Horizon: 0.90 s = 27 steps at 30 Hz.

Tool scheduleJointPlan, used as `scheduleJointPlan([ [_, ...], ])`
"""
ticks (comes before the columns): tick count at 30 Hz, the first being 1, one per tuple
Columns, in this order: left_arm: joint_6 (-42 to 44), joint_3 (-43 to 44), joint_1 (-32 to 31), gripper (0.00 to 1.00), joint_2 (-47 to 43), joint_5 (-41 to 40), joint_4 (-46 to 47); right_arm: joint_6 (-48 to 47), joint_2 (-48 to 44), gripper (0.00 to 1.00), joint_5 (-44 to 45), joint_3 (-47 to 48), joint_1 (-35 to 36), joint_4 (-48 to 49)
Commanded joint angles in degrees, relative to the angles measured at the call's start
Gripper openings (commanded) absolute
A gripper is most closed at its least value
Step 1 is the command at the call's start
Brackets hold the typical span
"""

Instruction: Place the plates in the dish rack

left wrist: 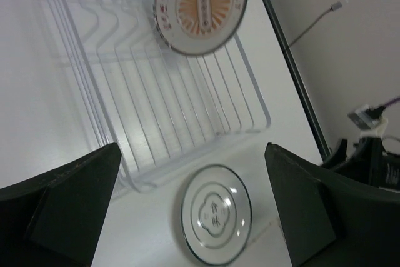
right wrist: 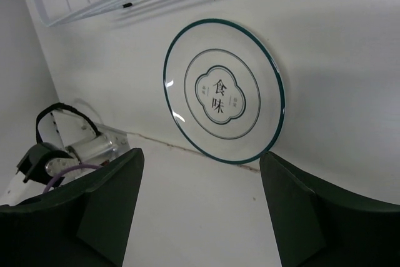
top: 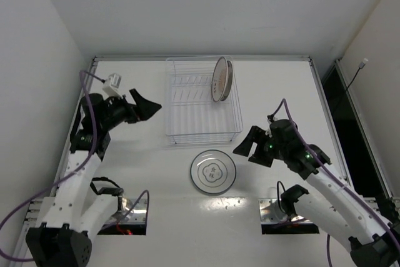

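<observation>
White plate [top: 213, 172] lies flat just left of right hand [top: 245, 152]; hand spread, empty.

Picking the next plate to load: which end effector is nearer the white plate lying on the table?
Right. The right end effector hovers just right of the white plate; the left end effector is left of the dish rack, farther away.

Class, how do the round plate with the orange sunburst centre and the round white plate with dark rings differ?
The orange sunburst plate stands on edge in the pale wire dish rack; the white ringed plate lies flat on the table outside it. The first has an orange centre, the second dark rings. Both are round.
</observation>
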Motion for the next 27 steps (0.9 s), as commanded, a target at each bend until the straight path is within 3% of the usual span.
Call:
scheduleJointPlan([
  [1,-4.61,-8.09,-3.16,1.00,-5.18,-0.33,-12.90,-5.22,1.03,0.72,2.44,2.92,-0.58,-1.09],
  [7,-13.76,-20.22,-11.34,0.89,-12.48,3.46,-14.85,-6.81,1.55,0.72,2.44,3.45,-1.73,-0.03],
  [14,-30.61,-25.15,-28.10,0.89,-11.09,-2.15,-9.58,-7.43,2.08,0.72,0.16,3.45,-2.87,1.02],
  [17,-35.91,-28.48,-33.57,0.89,-7.85,-6.81,-3.52,-7.43,2.08,0.72,0.15,3.45,-4.01,1.02],
  [23,-48.38,-36.49,-44.64,0.89,2.52,-15.06,17.99,-8.56,2.08,0.72,-0.99,5.55,-5.06,0.50],
  [27,-51.21,-35.98,-48.08,0.93,4.74,-21.04,22.23,-10.32,2.08,0.72,-0.99,6.79,-5.68,-0.74],
])
